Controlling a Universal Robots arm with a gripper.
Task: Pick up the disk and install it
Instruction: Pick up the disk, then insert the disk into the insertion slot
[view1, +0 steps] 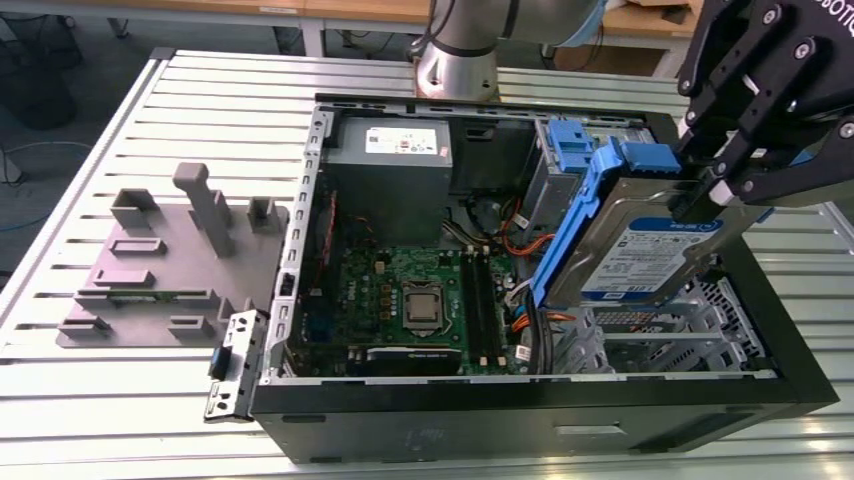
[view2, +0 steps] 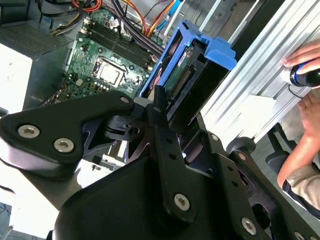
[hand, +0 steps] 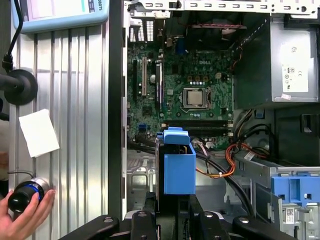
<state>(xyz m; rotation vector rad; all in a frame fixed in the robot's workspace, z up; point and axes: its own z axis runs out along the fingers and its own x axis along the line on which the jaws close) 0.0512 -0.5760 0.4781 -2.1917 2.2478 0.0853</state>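
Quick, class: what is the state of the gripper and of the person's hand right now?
Gripper: shut on the disk, tilted over the open computer case.
Person's hand: around a small black-and-blue device.

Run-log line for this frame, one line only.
gripper: shut on disk | disk: held tilted above open computer case | installed: not yet
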